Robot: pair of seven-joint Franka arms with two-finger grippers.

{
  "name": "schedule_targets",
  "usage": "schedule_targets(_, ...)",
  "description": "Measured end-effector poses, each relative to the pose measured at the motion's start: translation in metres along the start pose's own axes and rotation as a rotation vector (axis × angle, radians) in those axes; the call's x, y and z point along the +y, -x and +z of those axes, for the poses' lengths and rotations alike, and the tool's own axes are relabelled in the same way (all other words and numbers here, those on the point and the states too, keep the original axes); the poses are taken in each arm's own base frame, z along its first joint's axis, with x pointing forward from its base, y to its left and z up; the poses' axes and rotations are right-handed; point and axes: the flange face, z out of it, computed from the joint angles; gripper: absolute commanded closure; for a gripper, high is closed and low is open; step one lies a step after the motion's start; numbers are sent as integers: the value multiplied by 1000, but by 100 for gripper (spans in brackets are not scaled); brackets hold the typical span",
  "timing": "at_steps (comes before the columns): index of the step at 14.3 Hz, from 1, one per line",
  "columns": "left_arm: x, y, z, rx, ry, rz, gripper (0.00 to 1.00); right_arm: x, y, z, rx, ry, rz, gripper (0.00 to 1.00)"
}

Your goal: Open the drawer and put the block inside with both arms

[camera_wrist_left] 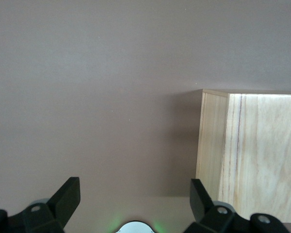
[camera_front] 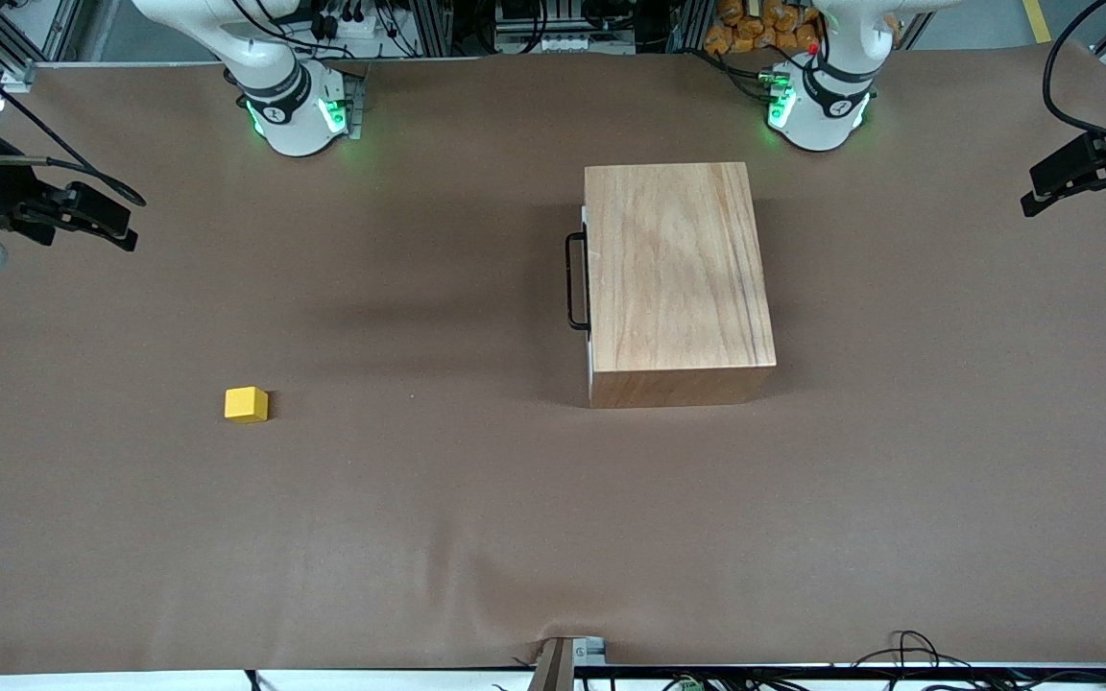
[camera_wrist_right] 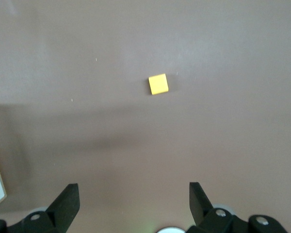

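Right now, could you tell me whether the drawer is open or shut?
Shut: the drawer panel sits flush against the wooden box, with only its black handle protruding.

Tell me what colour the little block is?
Bright yellow. The block shows best in the front view.

drawer [camera_front: 589, 278]: shut flush in wooden box [camera_front: 676, 278] (black handle [camera_front: 575, 281] facing right arm's end)
block [camera_front: 246, 404]: yellow cube, on table, nearer the front camera, toward right arm's end
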Motion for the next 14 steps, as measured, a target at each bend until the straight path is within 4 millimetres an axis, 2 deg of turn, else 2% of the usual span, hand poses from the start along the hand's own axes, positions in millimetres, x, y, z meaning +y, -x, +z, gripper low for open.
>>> schedule_targets(4,0,0,0,-1,0,0,0,9,0,0,-11,-15,17,0)
schedule_targets(9,0,0,0,-1,0,0,0,5,4,2,-40,-14,10,0)
schedule_targets(14,0,0,0,-1,0,0,0,14,6,0,-55,-14,24,0)
